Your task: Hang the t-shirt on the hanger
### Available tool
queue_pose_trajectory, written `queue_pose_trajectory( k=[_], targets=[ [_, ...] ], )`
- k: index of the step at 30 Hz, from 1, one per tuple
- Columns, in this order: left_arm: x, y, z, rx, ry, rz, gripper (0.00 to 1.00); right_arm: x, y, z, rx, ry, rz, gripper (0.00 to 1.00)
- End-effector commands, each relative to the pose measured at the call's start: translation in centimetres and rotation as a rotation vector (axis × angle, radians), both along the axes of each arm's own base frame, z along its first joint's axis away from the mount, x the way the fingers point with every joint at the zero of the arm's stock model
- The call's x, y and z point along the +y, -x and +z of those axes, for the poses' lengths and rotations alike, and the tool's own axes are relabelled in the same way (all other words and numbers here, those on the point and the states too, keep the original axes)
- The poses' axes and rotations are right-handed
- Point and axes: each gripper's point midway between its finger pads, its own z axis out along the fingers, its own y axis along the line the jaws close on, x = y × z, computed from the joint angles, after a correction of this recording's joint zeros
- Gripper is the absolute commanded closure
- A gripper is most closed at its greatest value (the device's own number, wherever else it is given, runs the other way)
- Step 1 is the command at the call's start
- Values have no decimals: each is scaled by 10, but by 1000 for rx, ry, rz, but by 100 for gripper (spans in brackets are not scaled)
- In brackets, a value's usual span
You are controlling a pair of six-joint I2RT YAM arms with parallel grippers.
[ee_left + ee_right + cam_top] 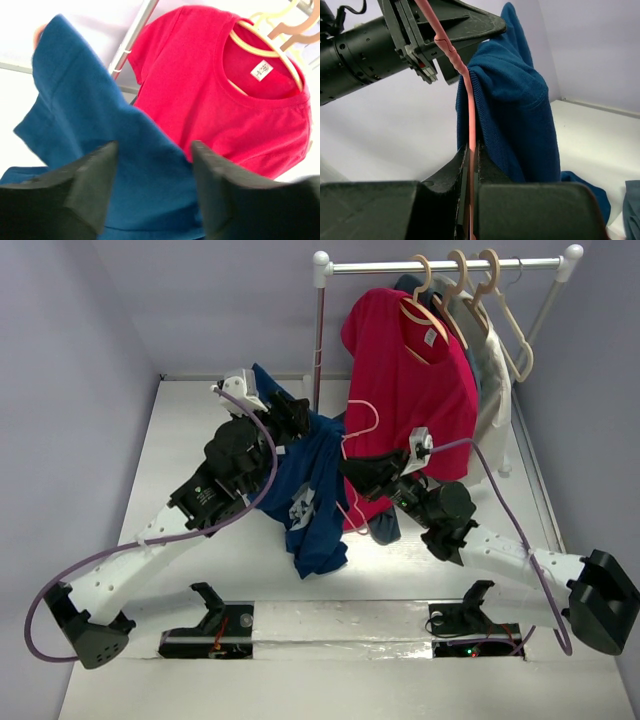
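Left arm runs from its near-left base up toward the far middle, wrist raised. The left gripper is held high with its fingers spread apart, the t-shirt lying across them. Right arm stretches from the near-right base leftward to the middle, high and close to level, and the right gripper is pinched tight on the hanger wire, jaws nearly meeting.
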Motion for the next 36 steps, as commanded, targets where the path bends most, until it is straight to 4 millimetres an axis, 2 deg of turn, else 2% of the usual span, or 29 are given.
queue_pose_trajectory(
  k=[1,3,5,6,9,10,13,15,18,20,21,23,24,26,27,29,31,33,34,36],
  targets=[
    [8,-1,14,-51,39,32,50,-10,5,31,-80,-71,-26,100],
    [1,-1,16,-76,63,0,63,-7,3,29,-74,-66,-25,100],
    [-14,2,16,-77,84,-76,64,-5,1,27,-71,-61,-27,100],
    [-22,5,14,-72,87,-106,70,-3,-2,26,-66,-59,-29,100],
    [-46,16,3,-49,114,-210,77,-1,-7,27,-58,-61,-42,100],
    [-52,21,-6,-34,117,-241,78,0,-9,28,-58,-63,-48,100],
    [-62,37,-15,-21,165,-296,75,1,-14,34,-63,-70,-67,100],
    [-63,42,-18,-13,178,-308,64,2,-19,35,-62,-73,-82,100],
    [-68,57,-23,3,188,-360,55,0,-27,39,-61,-82,-125,100],
    [-58,60,-17,-7,184,-343,48,-1,-30,40,-59,-88,-140,100],
    [-52,60,-12,-18,182,-320,40,-3,-31,39,-56,-90,-147,100],
    [-31,59,7,-65,187,-255,34,-4,-30,37,-49,-94,-148,100],
    [-20,60,21,-88,200,-219,32,-5,-30,33,-43,-89,-149,100],
    [-11,60,31,-109,185,-194,31,-5,-30,29,-33,-83,-147,100],
    [-7,61,43,-126,193,-186,30,-5,-29,27,-31,-81,-145,100],
    [-2,57,48,-127,181,-145,30,-5,-27,26,-28,-81,-136,100],
    [13,45,53,-133,163,-72,29,-6,-23,25,-27,-82,-121,100],
    [18,29,50,-128,148,-47,31,-7,-20,24,-27,-82,-110,100],
    [22,15,47,-121,147,-46,32,-7,-19,25,-29,-81,-107,100],
    [25,3,46,-118,148,-42,34,-8,-16,26,-31,-81,-99,100]
  ],
)
